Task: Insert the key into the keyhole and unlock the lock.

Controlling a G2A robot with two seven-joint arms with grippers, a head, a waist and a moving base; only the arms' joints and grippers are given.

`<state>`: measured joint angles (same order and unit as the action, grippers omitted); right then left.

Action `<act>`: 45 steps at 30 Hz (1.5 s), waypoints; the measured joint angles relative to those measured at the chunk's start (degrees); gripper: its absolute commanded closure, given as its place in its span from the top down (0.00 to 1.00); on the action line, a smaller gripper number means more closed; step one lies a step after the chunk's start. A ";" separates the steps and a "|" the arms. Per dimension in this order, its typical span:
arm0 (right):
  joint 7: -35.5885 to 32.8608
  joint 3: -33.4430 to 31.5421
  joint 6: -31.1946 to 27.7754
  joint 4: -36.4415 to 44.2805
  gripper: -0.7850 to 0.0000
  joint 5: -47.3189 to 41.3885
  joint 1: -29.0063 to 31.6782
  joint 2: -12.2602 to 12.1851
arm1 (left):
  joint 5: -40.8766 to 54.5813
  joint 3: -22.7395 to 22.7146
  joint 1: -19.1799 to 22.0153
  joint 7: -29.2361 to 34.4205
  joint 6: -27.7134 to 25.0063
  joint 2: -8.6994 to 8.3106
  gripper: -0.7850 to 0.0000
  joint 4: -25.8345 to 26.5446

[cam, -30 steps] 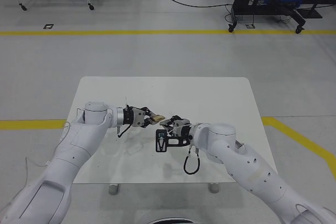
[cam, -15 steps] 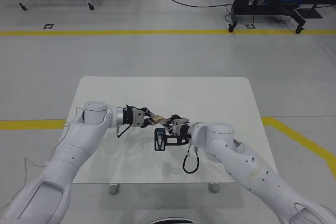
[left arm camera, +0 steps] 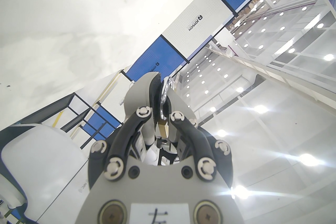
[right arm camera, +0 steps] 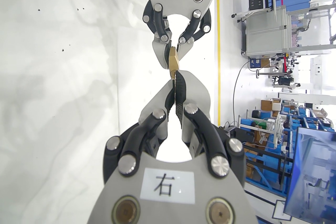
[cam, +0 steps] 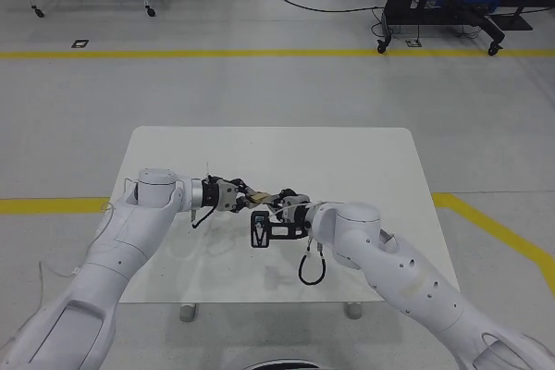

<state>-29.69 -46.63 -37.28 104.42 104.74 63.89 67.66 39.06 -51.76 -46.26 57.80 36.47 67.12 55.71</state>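
Lock [right arm camera: 173, 60] clamped in L gripper [right arm camera: 172, 65], long axis twd R gripper [right arm camera: 175, 83], clenched.

Right gripper [right arm camera: 175, 79]: pads pressed together, tips touching the near end of a brass lock [right arm camera: 173, 64]. Left gripper [right arm camera: 172, 58] opposite, tip to tip, clamped on the lock's far part. Both held over the white table [right arm camera: 65, 78]. Past the table edge: yellow floor line [right arm camera: 216, 51], grey cabinet [right arm camera: 265, 33], blue bins [right arm camera: 258, 128]
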 measured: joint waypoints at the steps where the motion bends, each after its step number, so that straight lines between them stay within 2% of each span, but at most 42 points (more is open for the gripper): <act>1: -0.46 0.36 0.00 -0.06 0.00 0.15 -0.20 0.14 | 0.02 0.00 -0.02 0.04 0.03 0.00 0.00 -0.01; 19: -4.35 2.94 0.84 -2.21 0.00 -0.14 -2.28 1.99 | -0.03 -0.07 -0.06 1.43 -0.17 -0.22 0.00 -0.61; 20: -4.39 3.02 0.85 -2.40 0.11 -0.26 -2.41 2.09 | -0.01 -0.10 -0.06 1.53 -0.20 -0.24 0.00 -0.70; 22: -4.33 3.10 0.85 -2.66 0.73 -0.61 -2.60 2.27 | -0.03 -0.14 -0.06 1.79 -0.33 -0.28 0.00 -0.90; 23: -4.22 3.07 0.83 -2.67 1.00 -0.81 -2.62 2.32 | -0.02 -0.17 -0.06 1.92 -0.39 -0.30 0.00 -1.00; 32: 0.03 0.21 0.69 -0.03 1.00 -1.07 -0.45 1.75 | 0.32 -0.43 0.11 2.60 -1.03 -0.38 0.00 -1.95; 35: 2.92 -1.67 0.63 1.69 1.00 0.12 1.53 1.06 | 1.06 -1.09 0.08 1.79 -3.23 -0.33 0.00 -2.06; 36: 4.20 -2.51 0.87 2.39 0.90 0.64 2.50 0.76 | 1.52 -1.72 -0.11 0.28 -5.37 -0.28 0.00 -1.91; 37: 5.38 -3.17 1.12 2.87 0.59 0.87 3.27 0.54 | 1.99 -2.26 -0.42 -1.13 -7.37 -0.23 0.00 -1.65; 38: 6.77 -3.86 1.36 3.24 0.46 0.93 4.06 0.32 | 2.64 -2.79 -0.86 -2.48 -9.33 -0.16 0.00 -1.36; 39: 8.21 -4.65 1.61 3.46 0.27 0.91 4.82 0.09 | 3.49 -3.28 -1.35 -3.49 -11.00 -0.09 0.00 -1.06; 40: 9.96 -5.75 1.84 3.54 0.00 0.87 5.78 -0.20 | 4.61 -3.84 -1.94 -4.31 -12.74 -0.01 0.00 -0.67; 45: 13.61 -8.71 -0.83 3.56 0.00 1.21 7.97 -1.14 | 4.60 -5.42 -3.49 -8.33 -18.00 -0.08 0.00 1.23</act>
<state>-16.08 -55.34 -38.11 107.98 105.95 71.85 66.51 43.66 -57.18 -49.75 49.47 18.47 67.04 56.94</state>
